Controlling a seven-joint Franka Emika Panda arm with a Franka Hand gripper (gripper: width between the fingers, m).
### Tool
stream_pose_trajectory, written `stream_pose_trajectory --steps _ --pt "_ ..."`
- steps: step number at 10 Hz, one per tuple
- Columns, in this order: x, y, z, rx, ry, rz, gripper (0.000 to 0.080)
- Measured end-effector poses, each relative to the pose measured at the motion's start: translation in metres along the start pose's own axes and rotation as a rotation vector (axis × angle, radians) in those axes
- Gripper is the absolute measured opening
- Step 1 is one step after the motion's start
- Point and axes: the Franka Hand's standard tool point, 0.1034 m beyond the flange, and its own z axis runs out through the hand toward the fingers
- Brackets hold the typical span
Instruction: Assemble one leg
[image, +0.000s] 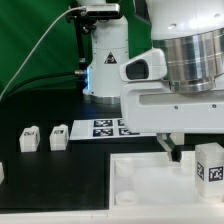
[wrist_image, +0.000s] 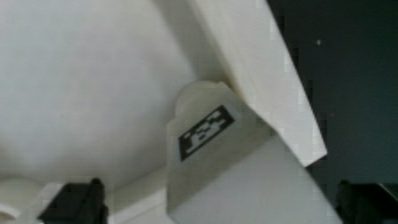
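A white leg (image: 210, 165) with a black-and-white tag stands upright on the large white square top (image: 140, 185) at the exterior view's lower right. My gripper (image: 171, 148) hangs just to that leg's left, low over the top, with its jaws wide apart and nothing between them. In the wrist view the tagged leg (wrist_image: 210, 130) rises from the white top (wrist_image: 89, 80) near its edge. My gripper (wrist_image: 221, 197) is open, with dark fingertips (wrist_image: 75, 200) on either side. Two more legs (image: 30, 138) (image: 58, 136) lie on the black table at the left.
The marker board (image: 105, 127) lies behind the top, in front of the robot base (image: 105, 60). Part of another white piece (image: 2, 172) shows at the exterior view's left edge. A cable runs along the green backdrop. Black table (wrist_image: 347, 80) lies beyond the top's edge.
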Motion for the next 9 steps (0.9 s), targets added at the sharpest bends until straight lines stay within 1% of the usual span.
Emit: stream_pose_trajectory --steps 1,2,3,4,5,6,7,9 --pt "-0.0021 -0.0009 0.0006 -0.034 -0.019 -0.174 0.0649" --pt "-0.0006 -0.0063 -0.0011 -0.048 -0.024 -0.290 0.0649" --pt "0.0003 -0.0049 -0.0006 -0.046 -0.018 -0.269 0.0638" --pt "0.0001 -0.0046 -0.0002 -0.047 -0.018 -0.227 0.0519" --pt "0.0000 -0.0047 -0.0001 -0.047 -0.018 -0.223 0.0519" --pt "-0.0004 -0.0054 0.0000 -0.045 -0.017 -0.143 0.0339" --pt "-0.0004 -0.0049 0.0001 -0.043 -0.016 -0.003 0.0291" --pt "0.0000 -0.0051 0.0007 -0.044 -0.011 0.246 0.0291"
